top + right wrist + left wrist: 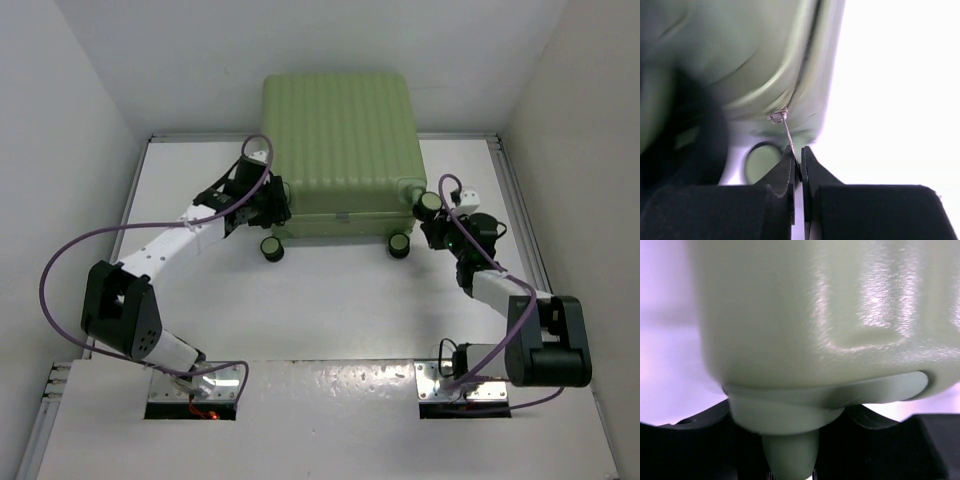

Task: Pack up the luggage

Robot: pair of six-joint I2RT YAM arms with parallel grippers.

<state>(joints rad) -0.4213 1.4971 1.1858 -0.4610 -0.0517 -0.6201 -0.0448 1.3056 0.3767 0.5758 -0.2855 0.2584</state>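
Luggage: one light-green ribbed hard-shell case, lid down, lying flat at the far middle of the white table, its far end reaching the back wall. Three small black wheels stand out from its near side, one at the near left corner and two at the near right. Left gripper: placed against the near left corner of the case, just above the left wheel. In the left wrist view the rounded green corner fills the frame, and a pale green wheel mount runs down between the dark fingers. The jaws stand apart around that piece, but whether they press on it cannot be told. Right gripper: at the near right corner of the case, beside the right wheels. Its two black fingertips are pinched together on a thin string, which hangs from the slider on the zip seam (the seam runs up the shell's curved edge, out of focus). Purple cable: one loop arching out from the left arm toward the left wall; a shorter loop rises over the right wrist.
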